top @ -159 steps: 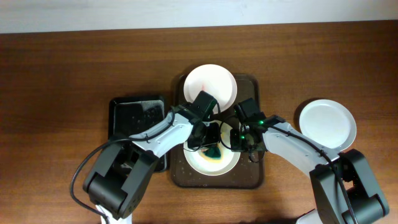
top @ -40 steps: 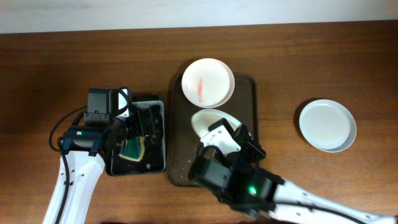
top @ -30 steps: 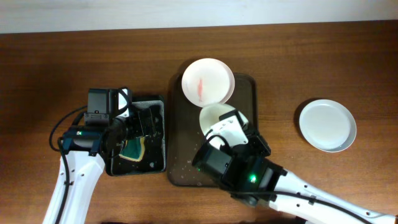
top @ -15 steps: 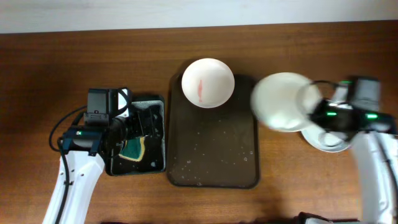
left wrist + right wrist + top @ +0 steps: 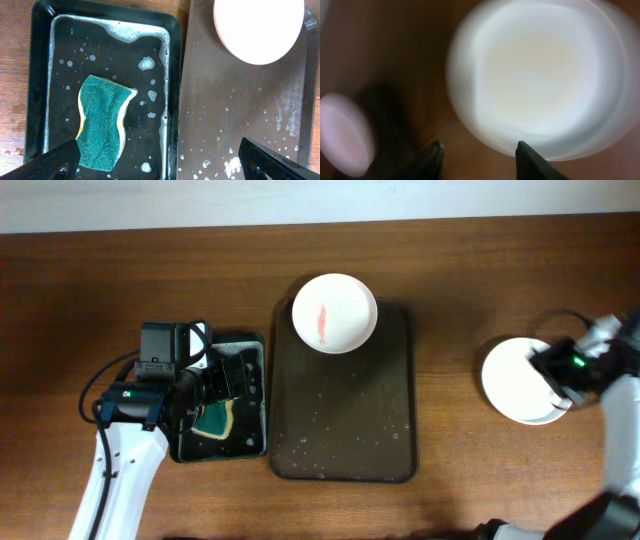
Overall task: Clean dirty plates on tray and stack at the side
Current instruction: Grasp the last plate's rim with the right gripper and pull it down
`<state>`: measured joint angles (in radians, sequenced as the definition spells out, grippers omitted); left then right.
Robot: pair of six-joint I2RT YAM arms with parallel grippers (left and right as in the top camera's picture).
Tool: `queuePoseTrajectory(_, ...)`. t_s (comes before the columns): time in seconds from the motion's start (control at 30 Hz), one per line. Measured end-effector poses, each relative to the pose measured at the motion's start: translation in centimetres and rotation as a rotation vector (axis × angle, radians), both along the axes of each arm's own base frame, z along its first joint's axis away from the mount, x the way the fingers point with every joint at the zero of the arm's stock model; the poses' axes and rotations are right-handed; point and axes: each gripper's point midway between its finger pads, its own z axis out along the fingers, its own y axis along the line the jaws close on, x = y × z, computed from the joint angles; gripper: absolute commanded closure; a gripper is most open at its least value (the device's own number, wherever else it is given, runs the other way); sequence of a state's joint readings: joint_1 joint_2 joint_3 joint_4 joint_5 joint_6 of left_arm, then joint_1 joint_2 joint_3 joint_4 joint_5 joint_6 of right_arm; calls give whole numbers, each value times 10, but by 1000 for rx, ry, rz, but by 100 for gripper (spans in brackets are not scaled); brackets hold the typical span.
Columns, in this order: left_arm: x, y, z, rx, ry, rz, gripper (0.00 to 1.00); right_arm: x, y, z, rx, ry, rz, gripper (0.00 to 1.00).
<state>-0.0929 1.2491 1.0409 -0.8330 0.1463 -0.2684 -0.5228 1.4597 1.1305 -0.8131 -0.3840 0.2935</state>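
Observation:
A white plate (image 5: 334, 313) with a red smear sits at the far end of the brown tray (image 5: 340, 430), alone on it. It also shows in the left wrist view as the plate (image 5: 258, 27) on the tray (image 5: 240, 115). Plain white plates (image 5: 515, 380) lie on the table at the right, seemingly one on another. My right gripper (image 5: 560, 370) hovers over their right part. In the blurred right wrist view its jaws (image 5: 480, 160) stand open, empty, at the edge of the white plate (image 5: 540, 75). My left gripper (image 5: 215, 385) hangs wide open over the black tray.
A black tray (image 5: 40, 75) holding soapy water and a green sponge (image 5: 102, 122) stands left of the brown tray, their rims side by side. Suds dot the brown tray's floor. The left gripper (image 5: 162, 165) hangs well above both rims.
The right arm carried a white plate from the tray over to the plate at the right and opened its jaws; the plate now lies there. The left arm rose and moved from the brown tray to over the black tray, opening its jaws.

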Motion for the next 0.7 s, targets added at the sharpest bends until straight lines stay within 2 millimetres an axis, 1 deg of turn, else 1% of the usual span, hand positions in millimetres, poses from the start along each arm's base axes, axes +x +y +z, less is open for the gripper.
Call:
queuePoseTrajectory(0.03,0,0,0,0,0,0,0,15,39,23,-51,-81,154,52)
queuePoseTrajectory(0.07,0,0,0,0,0,0,0,24,75,37,-89,-135,280,52)
queuePoseTrajectory(0.1,0,0,0,0,0,0,0,32,119,45,-129,-179,423,52)
queuePoseTrajectory(0.13,0,0,0,0,0,0,0,37,155,45,-168,-202,535,52)
queuePoseTrajectory(0.17,0,0,0,0,0,0,0,46,183,37,-224,-214,612,52)
queuePoseTrajectory(0.23,0,0,1,0,-2,0,0,68,214,18,-311,-235,676,52)
queuePoseTrajectory(0.27,0,0,1,0,-2,0,1,87,231,-2,-354,-246,699,53)
queuePoseTrajectory(0.3,1,0,1,0,-3,0,1,101,240,-19,-376,-254,703,53)
queuePoseTrajectory(0.37,1,0,1,0,-4,0,0,125,244,-56,-398,-254,698,53)
queuePoseTrajectory(0.4,0,0,0,0,-1,0,0,132,245,-70,-400,-256,696,53)
queuePoseTrajectory(0.47,0,0,1,-1,-2,0,0,147,249,-90,-400,-283,692,53)
queuePoseTrajectory(0.5,0,0,0,0,-1,0,0,151,251,-97,-399,-290,691,53)
queuePoseTrajectory(0.53,0,0,0,0,-1,0,0,155,252,-107,-397,-294,690,56)
queuePoseTrajectory(0.57,0,0,0,0,0,0,0,158,253,-112,-392,-297,681,66)
queuePoseTrajectory(0.6,0,0,0,0,0,0,0,158,253,-119,-385,-288,674,91)
queuePoseTrajectory(0.63,0,0,0,0,0,0,0,157,253,-123,-370,-276,661,96)
queuePoseTrajectory(0.7,0,0,0,0,0,0,0,154,252,-126,-341,-255,627,96)
